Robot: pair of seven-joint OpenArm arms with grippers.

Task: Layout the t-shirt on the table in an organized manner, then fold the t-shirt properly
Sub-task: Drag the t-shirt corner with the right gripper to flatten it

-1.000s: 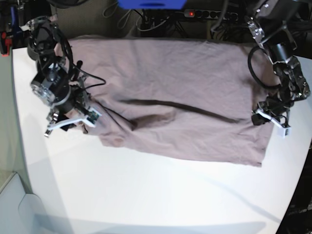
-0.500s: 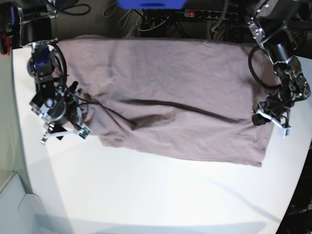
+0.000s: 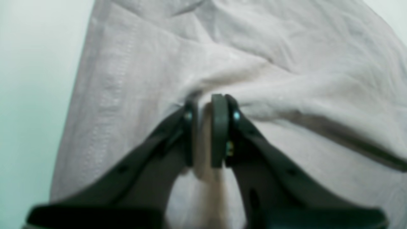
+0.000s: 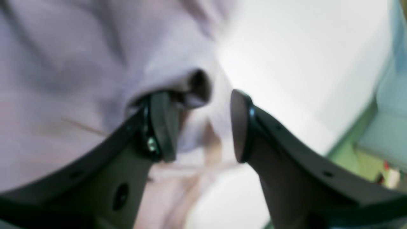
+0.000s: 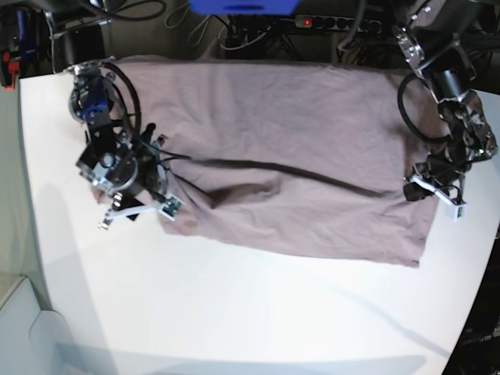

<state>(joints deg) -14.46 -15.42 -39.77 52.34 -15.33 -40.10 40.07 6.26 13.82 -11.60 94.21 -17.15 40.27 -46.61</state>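
Observation:
The mauve t-shirt [image 5: 289,156] lies spread and wrinkled over the far half of the white table [image 5: 234,312], with a long dark crease across its middle. In the base view my left gripper [image 5: 434,197] sits at the shirt's right edge. The left wrist view shows this gripper [image 3: 206,105] shut on a raised fold of the t-shirt [image 3: 254,47]. My right gripper [image 5: 137,212] is at the shirt's lower left corner. Seen from the right wrist, it [image 4: 200,121] stands open over the t-shirt's [image 4: 79,47] edge, cloth bunched by its left finger [image 4: 162,124], bare table [image 4: 286,63] beyond.
A power strip with cables [image 5: 336,23] and a blue object [image 5: 242,6] lie beyond the table's far edge. A pale box [image 5: 19,328] sits off the table's near left corner. The table's rounded edge curves down the right side [image 5: 476,312].
My right arm swung out to the left, then came back right onto the shirt's lower left corner. The left arm and its pinched fold have stayed put.

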